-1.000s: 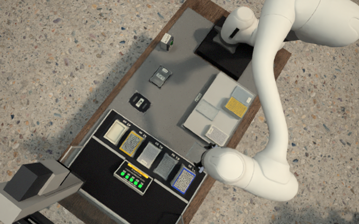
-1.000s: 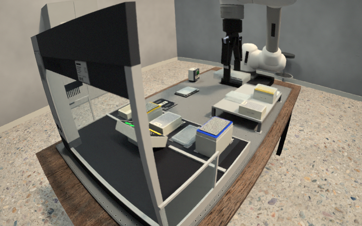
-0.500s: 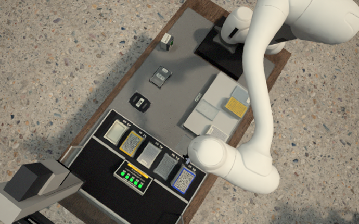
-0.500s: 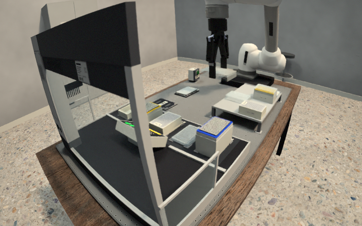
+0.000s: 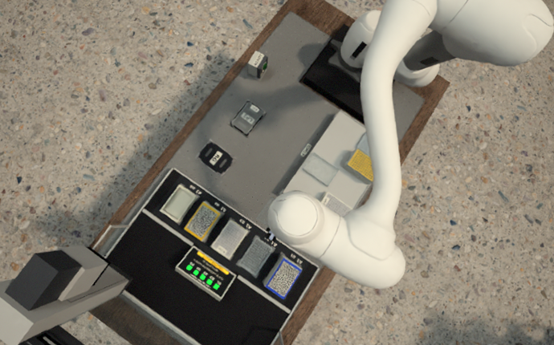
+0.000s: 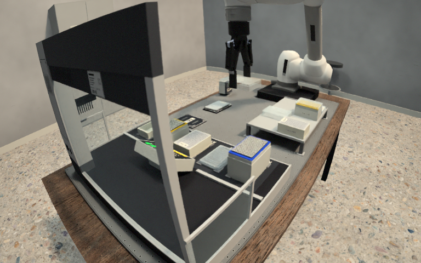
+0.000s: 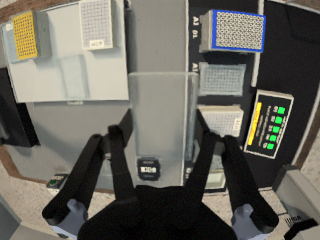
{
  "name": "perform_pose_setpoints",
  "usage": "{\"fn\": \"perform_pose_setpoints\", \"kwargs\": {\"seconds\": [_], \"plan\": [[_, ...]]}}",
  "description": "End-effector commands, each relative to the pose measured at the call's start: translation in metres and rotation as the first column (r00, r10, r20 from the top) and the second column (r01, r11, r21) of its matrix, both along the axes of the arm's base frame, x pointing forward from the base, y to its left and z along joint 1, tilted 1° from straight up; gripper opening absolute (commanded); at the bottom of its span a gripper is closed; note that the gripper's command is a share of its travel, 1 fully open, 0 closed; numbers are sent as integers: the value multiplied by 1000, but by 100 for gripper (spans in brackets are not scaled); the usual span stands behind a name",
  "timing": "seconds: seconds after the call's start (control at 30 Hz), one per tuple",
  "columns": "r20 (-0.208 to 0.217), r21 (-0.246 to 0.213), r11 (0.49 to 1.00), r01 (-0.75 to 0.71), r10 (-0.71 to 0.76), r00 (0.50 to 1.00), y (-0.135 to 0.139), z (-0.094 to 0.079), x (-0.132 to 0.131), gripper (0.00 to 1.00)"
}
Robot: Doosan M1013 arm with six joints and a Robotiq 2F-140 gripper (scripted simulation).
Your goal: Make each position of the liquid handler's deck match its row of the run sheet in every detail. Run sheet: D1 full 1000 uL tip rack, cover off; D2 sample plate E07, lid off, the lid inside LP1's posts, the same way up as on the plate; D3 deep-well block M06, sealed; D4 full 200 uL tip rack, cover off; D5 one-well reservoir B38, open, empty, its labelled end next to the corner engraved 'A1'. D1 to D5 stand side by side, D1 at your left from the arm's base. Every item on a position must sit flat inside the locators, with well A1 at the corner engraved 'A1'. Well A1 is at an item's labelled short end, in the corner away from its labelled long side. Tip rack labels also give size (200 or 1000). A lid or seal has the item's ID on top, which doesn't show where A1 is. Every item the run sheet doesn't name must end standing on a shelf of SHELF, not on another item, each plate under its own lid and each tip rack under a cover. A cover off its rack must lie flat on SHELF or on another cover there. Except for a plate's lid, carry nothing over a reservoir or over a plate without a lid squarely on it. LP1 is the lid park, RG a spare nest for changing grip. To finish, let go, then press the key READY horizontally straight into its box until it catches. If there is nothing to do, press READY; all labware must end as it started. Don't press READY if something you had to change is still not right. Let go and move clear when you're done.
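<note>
My gripper (image 7: 163, 116) is shut on a flat translucent grey cover (image 7: 163, 123) and holds it level, high above the table between the deck and the shelf; it also shows in the exterior view (image 6: 238, 79). On the deck stand a blue-rimmed tip rack (image 5: 283, 277), uncovered, then a clear plate (image 5: 256, 256), a white block (image 5: 230, 238), a yellow-rimmed tip rack (image 5: 202, 220), uncovered, and a pale reservoir (image 5: 178, 203). A lid (image 5: 247, 117) lies in the lid park. In the top view the arm's wrist hides the fingers.
SHELF (image 5: 334, 164) holds a yellow-topped rack (image 5: 361, 164), a clear flat cover (image 5: 319, 168) and a white block (image 5: 336, 203). The RG nest (image 5: 213, 154) is bare. The READY box (image 5: 257, 64) stands at the far edge. The handler's gantry (image 6: 102, 40) spans the deck.
</note>
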State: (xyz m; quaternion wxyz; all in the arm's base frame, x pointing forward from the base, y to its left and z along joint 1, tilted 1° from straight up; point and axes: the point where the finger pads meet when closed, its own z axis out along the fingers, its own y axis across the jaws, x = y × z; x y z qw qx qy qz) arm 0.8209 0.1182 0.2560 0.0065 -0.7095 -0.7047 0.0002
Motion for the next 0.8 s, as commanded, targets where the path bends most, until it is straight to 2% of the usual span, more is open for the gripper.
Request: {"fn": "perform_pose_setpoints", "kwargs": {"seconds": [0.0,0.23,0.6,0.67,0.77], "plan": [[2,1,1000,0,0,1000,-12,1,0,10],[2,1,1000,0,0,1000,-27,1,0,10],[2,1,1000,3,-3,1000,-82,0,0,10],[2,1,1000,3,-3,1000,-82,0,0,10],[2,1,1000,3,-3,1000,-97,0,0,10]]}}
